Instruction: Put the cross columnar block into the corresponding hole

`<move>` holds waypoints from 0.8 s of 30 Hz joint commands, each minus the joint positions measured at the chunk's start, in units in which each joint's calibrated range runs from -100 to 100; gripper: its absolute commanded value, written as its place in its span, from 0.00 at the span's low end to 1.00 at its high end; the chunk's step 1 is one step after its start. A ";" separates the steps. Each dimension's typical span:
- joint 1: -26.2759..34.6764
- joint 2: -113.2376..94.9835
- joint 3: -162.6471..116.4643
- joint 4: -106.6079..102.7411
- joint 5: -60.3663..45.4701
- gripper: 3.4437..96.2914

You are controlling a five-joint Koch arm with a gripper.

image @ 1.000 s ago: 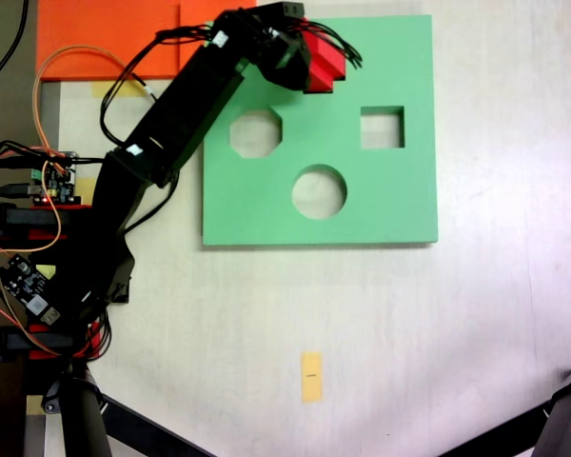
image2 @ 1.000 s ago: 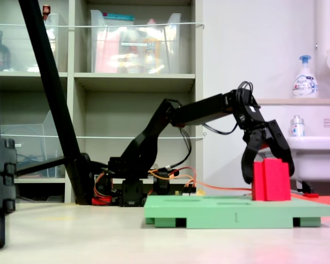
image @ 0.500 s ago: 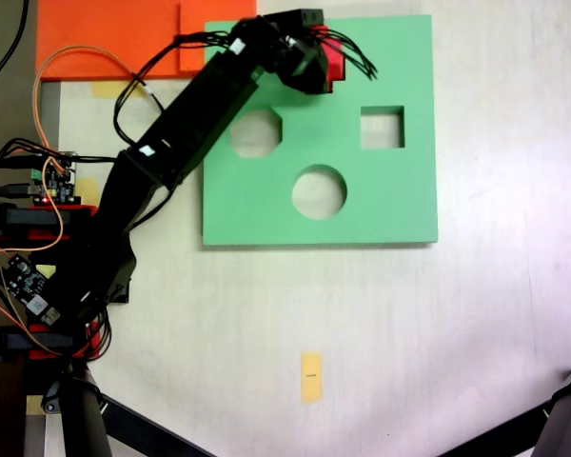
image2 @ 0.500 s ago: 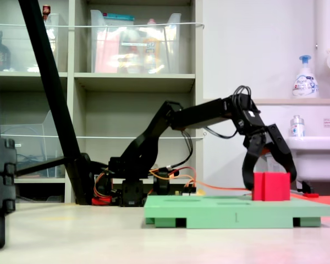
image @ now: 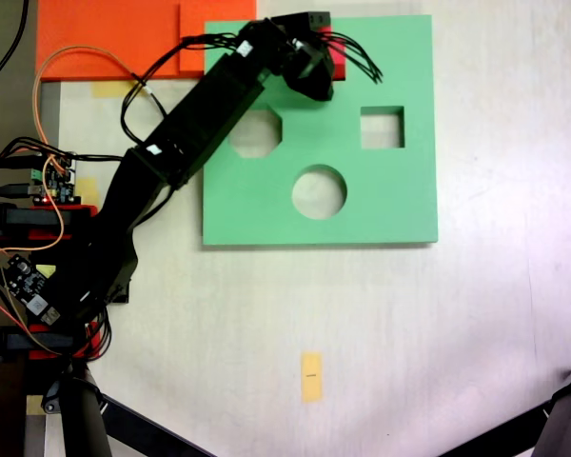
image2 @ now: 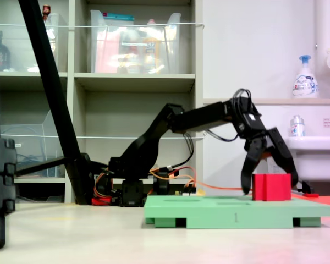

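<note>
The red cross columnar block (image2: 271, 187) stands upright on the far part of the green foam board (image2: 220, 212), its lower part sunk below the board's top. My gripper (image2: 269, 184) straddles it, one finger to each side, open around it. From above, in the first exterior view, the gripper (image: 322, 65) covers most of the block (image: 339, 59); only a red sliver shows near the top edge of the board (image: 381, 190). The plus-shaped hole is hidden under the block and gripper.
The board also has an octagonal cutout (image: 256, 132), a square cutout (image: 382, 127) and a round cutout (image: 319, 191). An orange sheet (image: 105, 38) lies at top left. Circuit boards and wires (image: 52, 181) sit by the arm's base. A yellow tag (image: 311, 376) lies nearer.
The gripper has come down with the red block; the block now sits lower, part-way into the board. In the first exterior view the wrist has shifted right and slightly down.
</note>
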 commanded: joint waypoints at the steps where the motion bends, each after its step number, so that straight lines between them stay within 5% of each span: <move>1: 0.34 -5.80 2.36 7.12 0.44 0.77; 13: -0.29 -39.04 2.26 -12.33 -1.27 0.77; 19: -5.18 -66.97 2.06 -27.55 -22.42 0.77; 24: -16.61 -81.91 1.76 -28.89 -42.98 0.71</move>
